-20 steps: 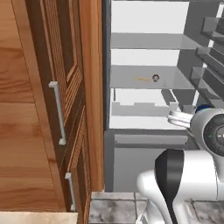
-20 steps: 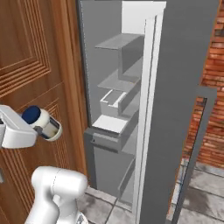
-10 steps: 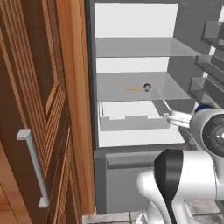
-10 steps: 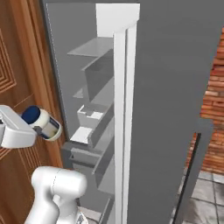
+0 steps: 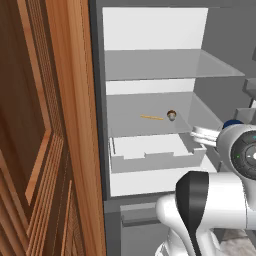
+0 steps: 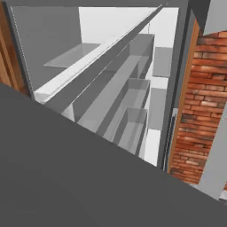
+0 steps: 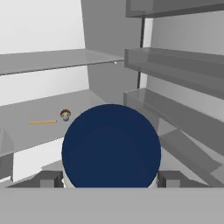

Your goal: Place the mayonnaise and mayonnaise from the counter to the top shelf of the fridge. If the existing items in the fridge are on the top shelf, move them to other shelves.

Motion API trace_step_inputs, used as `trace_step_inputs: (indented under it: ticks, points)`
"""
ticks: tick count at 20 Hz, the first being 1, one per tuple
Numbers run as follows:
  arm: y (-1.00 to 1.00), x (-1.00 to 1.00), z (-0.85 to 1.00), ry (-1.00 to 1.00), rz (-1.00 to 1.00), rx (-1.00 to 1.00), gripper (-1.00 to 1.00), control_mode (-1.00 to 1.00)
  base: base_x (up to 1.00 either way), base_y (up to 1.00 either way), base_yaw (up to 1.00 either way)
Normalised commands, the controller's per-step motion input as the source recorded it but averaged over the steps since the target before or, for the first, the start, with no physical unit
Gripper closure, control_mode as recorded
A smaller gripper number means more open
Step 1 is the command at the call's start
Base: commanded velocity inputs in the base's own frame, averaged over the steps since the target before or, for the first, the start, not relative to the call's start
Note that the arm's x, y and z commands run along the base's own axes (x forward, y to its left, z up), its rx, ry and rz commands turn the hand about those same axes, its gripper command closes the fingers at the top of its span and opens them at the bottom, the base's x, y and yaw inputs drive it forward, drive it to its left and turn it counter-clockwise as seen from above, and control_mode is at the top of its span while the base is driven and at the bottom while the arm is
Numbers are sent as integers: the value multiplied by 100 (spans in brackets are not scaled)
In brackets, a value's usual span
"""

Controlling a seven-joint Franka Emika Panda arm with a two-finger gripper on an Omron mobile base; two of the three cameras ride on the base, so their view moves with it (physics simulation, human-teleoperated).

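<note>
Open fridge (image 5: 97,75), one tan object (image 5: 171,115), one orange sliver (image 5: 151,117), jaws clamped on one mayonnaise (image 7: 111,146).

A tall brown wooden cabinet front (image 5: 45,130) with raised panels fills the left. A red brick wall (image 6: 201,106) with pale mortar stands to the right, evenly lit.

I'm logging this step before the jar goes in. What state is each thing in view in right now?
fridge: open, interior facing the arm.
top shelf: bare.
mayonnaise jar: held in the jaws, blue lid toward the hand camera, not yet on a shelf.
gripper: shut on the jar.
tan object: resting on the second shelf.
orange sliver: lying flat on that same shelf, beside the tan object.
white drawer: pulled partly out.
</note>
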Motion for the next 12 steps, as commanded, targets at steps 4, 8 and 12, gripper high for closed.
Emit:
trace_step_inputs:
  ticks: [4,8,12]
  points:
    - [0,0,0,0,0,0,100,100,77,0,0]
    - [0,0,0,0,0,0,100,100,73,1,0]
    - [0,14,20,0,0,0,100,-100,25,1,0]
